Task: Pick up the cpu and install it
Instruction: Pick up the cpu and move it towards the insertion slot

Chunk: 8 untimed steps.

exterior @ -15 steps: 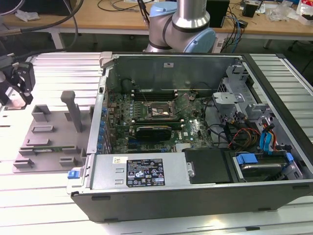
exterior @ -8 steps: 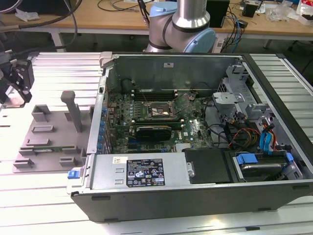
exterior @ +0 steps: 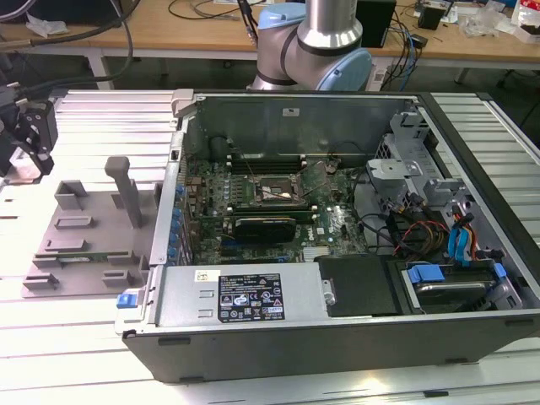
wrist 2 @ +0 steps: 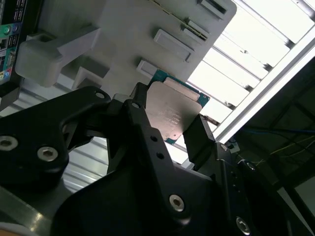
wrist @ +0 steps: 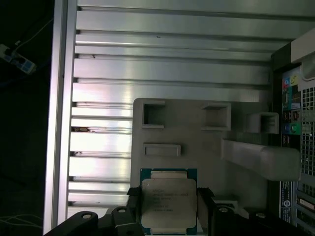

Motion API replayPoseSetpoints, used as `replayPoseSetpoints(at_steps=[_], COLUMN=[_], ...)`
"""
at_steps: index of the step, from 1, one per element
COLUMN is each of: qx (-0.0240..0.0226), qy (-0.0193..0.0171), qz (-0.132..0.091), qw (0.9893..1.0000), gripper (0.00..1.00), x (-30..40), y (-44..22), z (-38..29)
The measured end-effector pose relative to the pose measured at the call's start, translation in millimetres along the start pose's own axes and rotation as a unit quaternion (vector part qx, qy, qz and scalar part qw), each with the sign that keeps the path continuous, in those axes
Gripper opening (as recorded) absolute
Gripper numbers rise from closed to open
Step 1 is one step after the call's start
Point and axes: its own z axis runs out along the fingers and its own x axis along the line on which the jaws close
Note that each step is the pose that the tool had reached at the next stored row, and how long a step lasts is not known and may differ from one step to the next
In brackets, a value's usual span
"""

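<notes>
Black gripper [wrist: 168, 194]: jaws about half open on two opposite edges of the cpu [wrist 2: 173, 114], a flat square chip with a silvery top plate and green rim. Just beyond the jaws lies the grey moulded fixture tray [wrist: 197, 147] on the ribbed aluminium tabletop [wrist: 147, 64]. The open black computer case [exterior: 337, 312] stands well apart from them. Risk: the hold looks edge-only and shallow. A slip would drop the chip onto the tray, and a tilted chip could seat skewed.
</notes>
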Motion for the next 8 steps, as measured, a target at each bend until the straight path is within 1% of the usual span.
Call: replayPoseSetpoints(at_steps=[3, 8], qx=[0.0000, 0.0000], qy=[0.0000, 0.0000], qz=[0.000, 0.000], qw=[1.0000, 1.0000], gripper=[0.54, 0.54], x=[0.0, -0.1], y=[0.1, 0.3], z=[-1.9, -7.5])
